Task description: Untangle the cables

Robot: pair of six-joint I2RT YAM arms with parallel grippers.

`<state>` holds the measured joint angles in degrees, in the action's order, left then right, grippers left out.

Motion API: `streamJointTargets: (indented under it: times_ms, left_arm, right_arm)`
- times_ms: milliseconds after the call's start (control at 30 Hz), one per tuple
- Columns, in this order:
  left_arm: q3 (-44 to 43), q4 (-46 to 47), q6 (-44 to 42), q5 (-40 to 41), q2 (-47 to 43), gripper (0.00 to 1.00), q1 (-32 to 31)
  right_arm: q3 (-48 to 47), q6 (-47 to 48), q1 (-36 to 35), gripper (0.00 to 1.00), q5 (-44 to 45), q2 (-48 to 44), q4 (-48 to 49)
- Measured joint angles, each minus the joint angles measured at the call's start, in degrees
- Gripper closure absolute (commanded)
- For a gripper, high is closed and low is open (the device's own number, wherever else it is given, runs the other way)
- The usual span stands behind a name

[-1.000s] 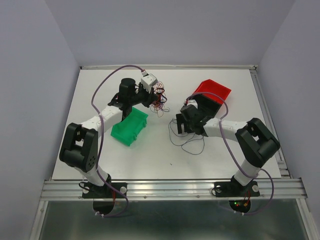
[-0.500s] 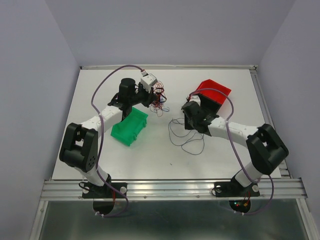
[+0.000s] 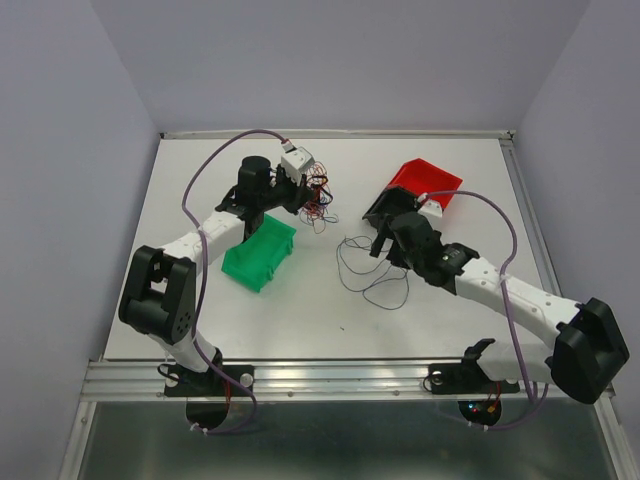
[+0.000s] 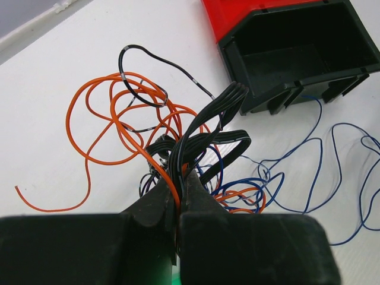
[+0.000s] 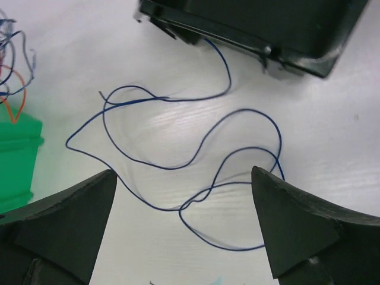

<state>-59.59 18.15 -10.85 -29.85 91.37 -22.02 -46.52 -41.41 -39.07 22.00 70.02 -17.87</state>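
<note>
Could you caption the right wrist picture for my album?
Right gripper, jaws wide open, above a loose blue cable on the white table.

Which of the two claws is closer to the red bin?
Right. The right gripper hangs open just in front of the red bin; the left gripper is farther off, shut on the tangled cables.

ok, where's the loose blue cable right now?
Top view: the blue cable lies loose centre-right, on the near side of the red bin, right of the green bin, below the right gripper.
</note>
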Motion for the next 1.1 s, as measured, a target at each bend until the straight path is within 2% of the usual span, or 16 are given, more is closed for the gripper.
streamJointTargets:
  times_ms: [167,333,567,967,1100]
  left_arm:
    - [0.0,0.0,0.0,0.11,0.0,1.0,0.0]
    - [-0.02,-0.02,-0.04,0.15,0.13,1.0,0.0]
    - [0.0,-0.02,-0.22,0.37,0.33,1.0,0.0]
    - [0.0,-0.02,-0.44,0.55,0.33,1.0,0.02]
    - [-0.02,-0.02,-0.61,0.48,0.33,1.0,0.0]
  right_arm:
    - [0.0,-19.39,-1.62,0.0,3.89,0.33,-12.61]
    - [-0.37,-31.65,-5.03,0.0,4.04,6.23,-22.01]
    - [-1.2,-39.6,-8.15,0.0,4.33,14.12,-25.83]
    - [-10.12,-45.64,-8.26,0.0,8.9,24.72,-24.0]
    - [-10.86,-47.15,-8.26,0.03,11.39,25.75,-22.75]
